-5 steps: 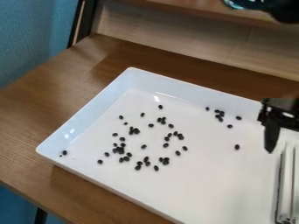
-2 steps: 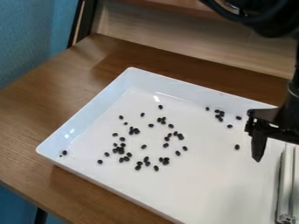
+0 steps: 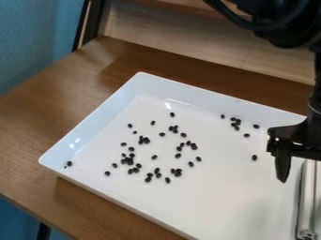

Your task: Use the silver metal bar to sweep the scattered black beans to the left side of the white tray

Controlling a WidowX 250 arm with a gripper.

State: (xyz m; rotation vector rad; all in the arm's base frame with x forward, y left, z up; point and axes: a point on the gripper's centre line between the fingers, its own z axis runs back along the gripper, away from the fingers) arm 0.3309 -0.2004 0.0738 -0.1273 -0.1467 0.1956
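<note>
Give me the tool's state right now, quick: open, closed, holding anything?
Tool: open or closed can't be told; nothing seen held, at the right of the picture over the white tray.

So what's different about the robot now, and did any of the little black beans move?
The gripper moved down and slightly left in the picture, and more of the arm came into view. The black beans, white tray and metal piece stayed put.
</note>
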